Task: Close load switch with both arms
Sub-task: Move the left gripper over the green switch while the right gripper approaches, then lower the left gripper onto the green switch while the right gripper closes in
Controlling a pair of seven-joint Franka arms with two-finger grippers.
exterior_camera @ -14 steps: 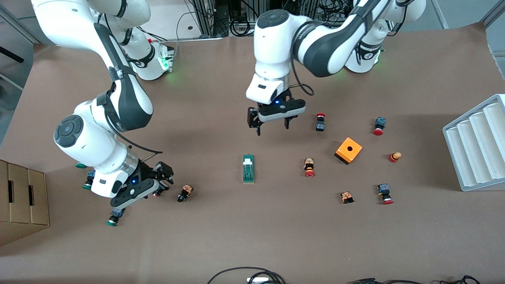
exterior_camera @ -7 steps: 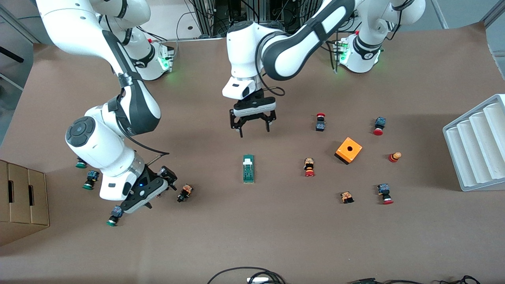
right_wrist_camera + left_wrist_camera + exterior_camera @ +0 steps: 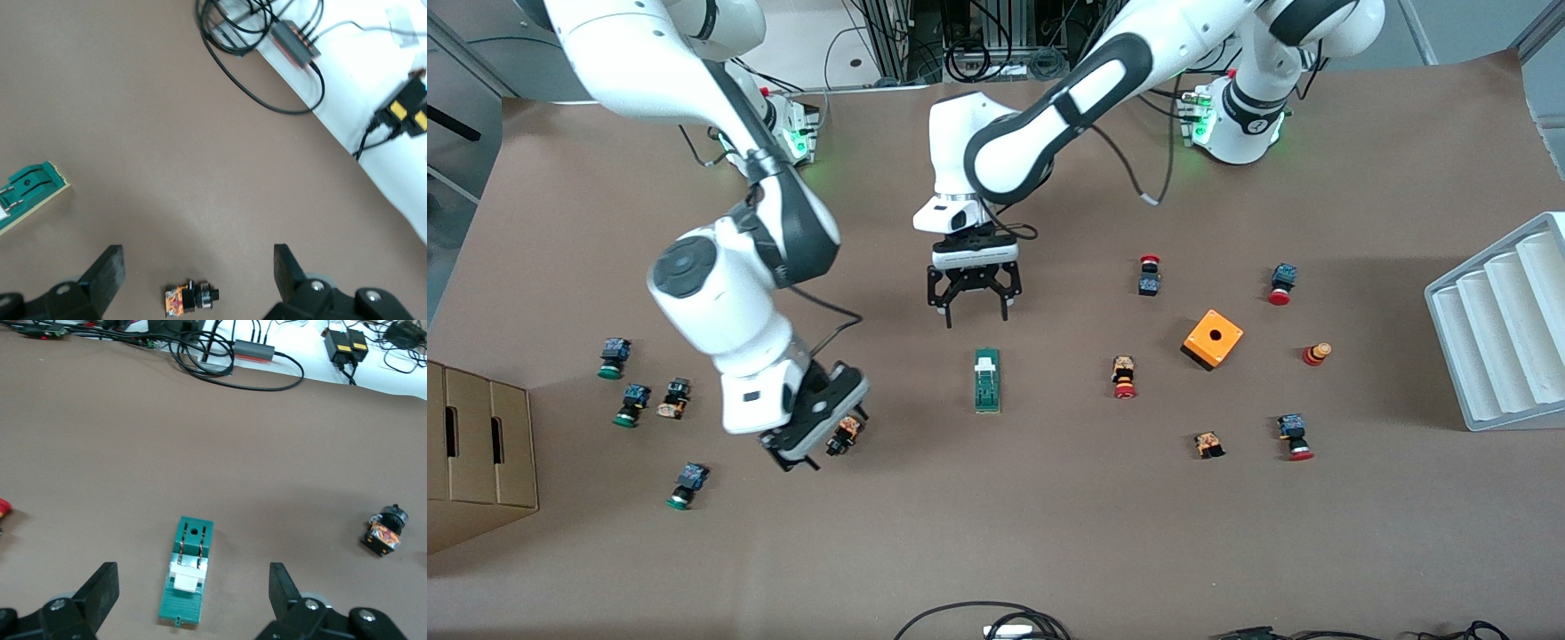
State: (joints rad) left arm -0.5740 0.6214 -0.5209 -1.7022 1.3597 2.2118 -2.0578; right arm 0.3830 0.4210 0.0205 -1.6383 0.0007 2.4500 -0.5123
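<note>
The load switch [image 3: 987, 380] lies flat on the brown tabletop [image 3: 1049, 516], its white lever [image 3: 186, 577] toward its end farther from the front camera. The left claw [image 3: 973, 307] hangs spread wide and empty in the air, the switch just nearer the front camera than it. The right claw [image 3: 815, 436], also wide open and empty, hovers over a small black-and-orange push button [image 3: 191, 299], the switch lying toward the left arm's end of the tabletop from it.

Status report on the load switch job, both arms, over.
Left gripper open, above table just short of load switch. Right gripper open over small push button. Switch untouched, nothing blocking.
</note>
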